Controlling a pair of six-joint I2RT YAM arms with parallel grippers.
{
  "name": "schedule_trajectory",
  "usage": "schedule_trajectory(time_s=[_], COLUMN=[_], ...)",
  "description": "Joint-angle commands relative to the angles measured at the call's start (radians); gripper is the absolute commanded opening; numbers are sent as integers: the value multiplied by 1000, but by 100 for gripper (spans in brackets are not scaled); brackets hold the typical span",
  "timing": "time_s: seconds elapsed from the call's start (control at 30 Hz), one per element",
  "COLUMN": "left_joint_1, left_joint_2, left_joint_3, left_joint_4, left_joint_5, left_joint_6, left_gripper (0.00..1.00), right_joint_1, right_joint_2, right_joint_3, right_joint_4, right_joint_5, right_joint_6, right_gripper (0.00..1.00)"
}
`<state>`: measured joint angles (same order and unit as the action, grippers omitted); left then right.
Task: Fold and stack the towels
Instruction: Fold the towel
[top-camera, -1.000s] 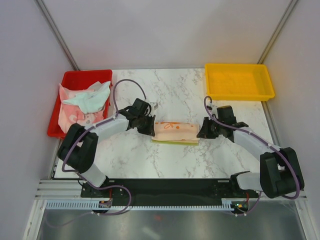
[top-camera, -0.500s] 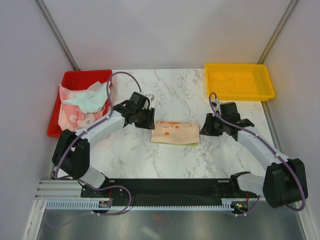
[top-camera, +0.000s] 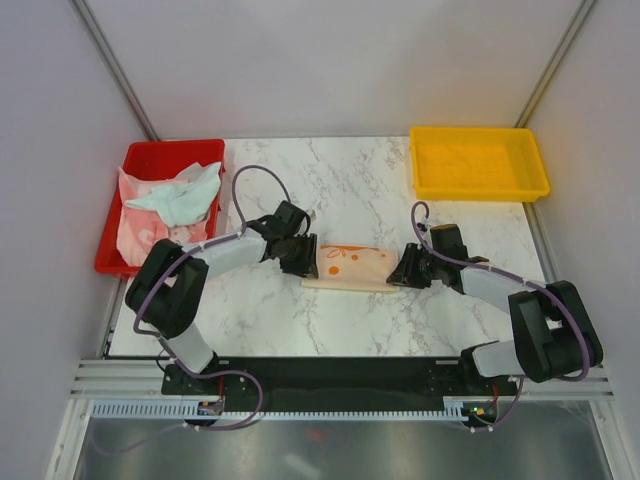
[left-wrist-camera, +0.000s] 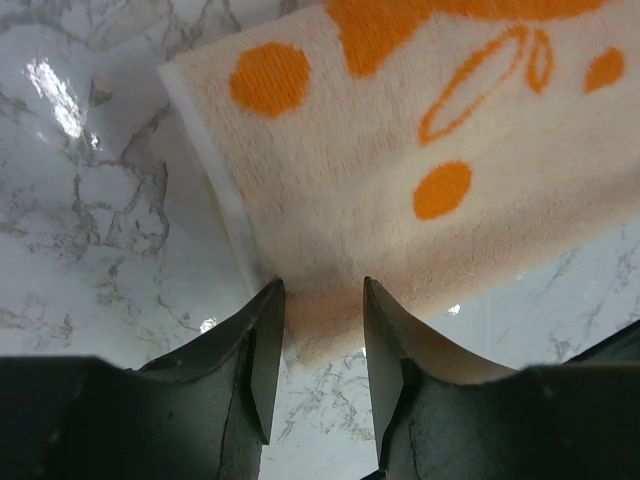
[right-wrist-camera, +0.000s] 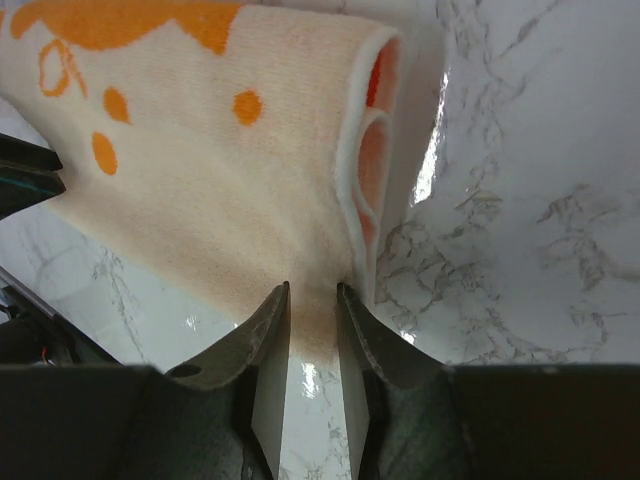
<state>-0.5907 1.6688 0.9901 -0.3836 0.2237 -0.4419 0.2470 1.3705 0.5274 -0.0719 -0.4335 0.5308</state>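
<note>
A folded peach towel (top-camera: 350, 265) with orange prints lies flat on the marble table, mid-way between the arms. My left gripper (top-camera: 308, 262) is at its left end, open, with the towel's near corner (left-wrist-camera: 400, 130) reaching just between the fingertips (left-wrist-camera: 322, 285). At the right end my right gripper (top-camera: 397, 272) is open by a narrow gap (right-wrist-camera: 313, 288), and the towel's folded edge (right-wrist-camera: 200, 150) lies at its tips. More towels, a mint green one (top-camera: 180, 195) over a pink one (top-camera: 140, 228), lie crumpled in the red tray.
The red tray (top-camera: 112, 262) stands at the table's left edge. A yellow tray (top-camera: 416, 165) stands at the back right. Grey walls close in the table on the left, back and right.
Both grippers have opened and let go of the peach towel. They drew back slightly, then returned low to its two ends. The towel has settled flatter.
</note>
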Motion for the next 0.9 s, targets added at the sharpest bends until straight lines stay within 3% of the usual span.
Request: schedule_trajectory(time_s=[0.0,0.13,0.27,0.47,0.63,0.87], left_joint_1=[0,0,2,0,11,52], left_joint_2=[9,-3,-29,-27,66,147], left_joint_3=[-5,47,108,157,176,183], left_joint_4=[9,-37,-90,-84,-75,-69], left_joint_5=[-84,-113,-119,-61,-101,-109], left_joint_6=[-49,-46,-34,-34,-18,-23], left_gripper=[45,45,47,49,49,49], right_joint_1=[14,14,14,12,17,80], right_joint_2=[-11,-59,-112,-137,-33,82], right_joint_3=[-18,-43,-23,31,22,3], right_joint_4=[118,95,32,-55,52,193], right_joint_5=[-18,13,18,136,116,107], right_joint_6=[6,3,-2,-29,-26,-12], right_gripper=[33,35,52,62,71,72])
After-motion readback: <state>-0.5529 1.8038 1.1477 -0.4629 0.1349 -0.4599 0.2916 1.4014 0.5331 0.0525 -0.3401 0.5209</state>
